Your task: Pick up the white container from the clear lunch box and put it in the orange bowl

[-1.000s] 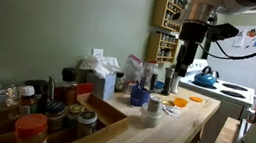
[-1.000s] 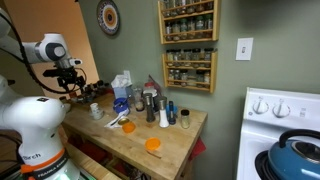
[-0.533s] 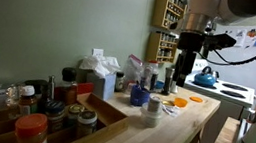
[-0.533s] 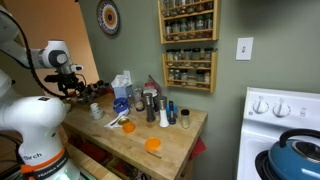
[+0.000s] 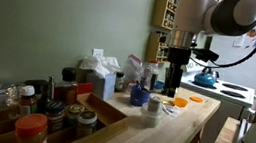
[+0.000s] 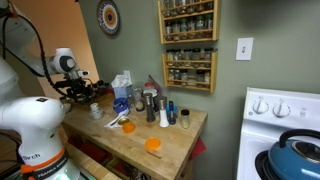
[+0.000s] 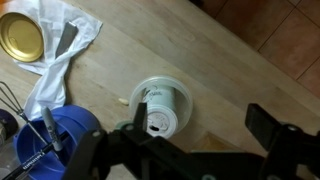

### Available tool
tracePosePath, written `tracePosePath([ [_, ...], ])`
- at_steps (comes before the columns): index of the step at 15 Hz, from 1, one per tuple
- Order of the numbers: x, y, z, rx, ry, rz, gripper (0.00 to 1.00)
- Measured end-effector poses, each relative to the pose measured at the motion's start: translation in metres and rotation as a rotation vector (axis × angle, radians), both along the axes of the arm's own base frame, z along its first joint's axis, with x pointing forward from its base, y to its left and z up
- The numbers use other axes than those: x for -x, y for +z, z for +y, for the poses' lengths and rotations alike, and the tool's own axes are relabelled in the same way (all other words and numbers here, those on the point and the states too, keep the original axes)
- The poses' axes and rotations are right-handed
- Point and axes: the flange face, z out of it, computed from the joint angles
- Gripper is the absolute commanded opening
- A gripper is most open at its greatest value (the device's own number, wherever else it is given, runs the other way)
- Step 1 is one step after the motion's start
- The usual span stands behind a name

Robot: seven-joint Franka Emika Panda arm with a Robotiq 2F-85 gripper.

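Observation:
The white container (image 7: pixel 163 108) stands inside the clear lunch box (image 7: pixel 184 92), a low see-through dish on the wooden table. In the wrist view my gripper (image 7: pixel 200 135) is open above it, with the container close to one finger and nothing held. The container also shows small in both exterior views (image 5: pixel 153 107) (image 6: pixel 97 111), with the gripper (image 5: pixel 171 84) (image 6: pixel 82 93) hanging above that part of the table. The orange bowl (image 5: pixel 198 100) (image 6: pixel 153 145) sits empty nearer the table's end, out of the wrist view.
A dark blue bowl (image 7: pixel 62 138) with utensils is right beside the container. A white cloth (image 7: pixel 60 55) and a gold lid (image 7: pixel 20 36) lie farther off. Bottles and jars (image 6: pixel 155 103) crowd the wall side. A wooden crate (image 5: pixel 71 114) of jars fills one end.
The arm has come lower over the table, with the open gripper above the white container. The objects on the table have not moved.

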Motion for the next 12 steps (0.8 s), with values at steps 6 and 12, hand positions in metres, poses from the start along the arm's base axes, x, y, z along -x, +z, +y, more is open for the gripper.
tracePosePath([
  [6,-0.033,-0.03,0.017,-0.081,0.022,0.023,1.0],
  [12,-0.065,-0.042,0.002,-0.131,-0.039,0.065,1.0],
])
